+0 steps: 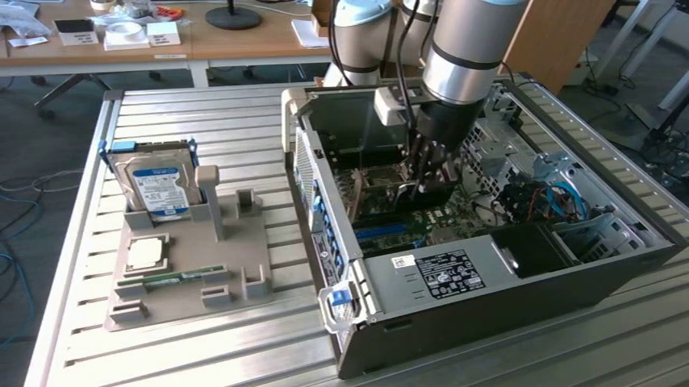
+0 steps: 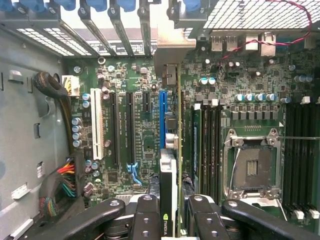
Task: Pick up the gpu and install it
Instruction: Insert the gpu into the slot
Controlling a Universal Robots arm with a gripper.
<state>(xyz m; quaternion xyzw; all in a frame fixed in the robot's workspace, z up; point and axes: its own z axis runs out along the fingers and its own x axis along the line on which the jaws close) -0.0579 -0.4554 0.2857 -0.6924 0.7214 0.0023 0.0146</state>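
Open computer case [image 1: 485,314] is lying on its side on the slatted desk [image 1: 194,355], with the power supply [image 1: 453,270] nearest the camera. Farther in, around the middle of the frame, the jaws are clamped on the gpu [image 2: 167,190]. It's edge-on over the motherboard [image 2: 135,140], right by the blue slot [image 2: 162,117]. Hard drive [image 1: 158,189] stands in a gray holder [image 1: 189,290] on the exterior view's left.

My arm [image 1: 463,48] is silver-grey tubing with a black band and light blue joint caps; black cables [image 1: 401,56] run beside a white wrist block [image 1: 390,105]. My gripper [image 2: 172,215] is black, its linked fingers [image 2: 146,220] studded with round pins.
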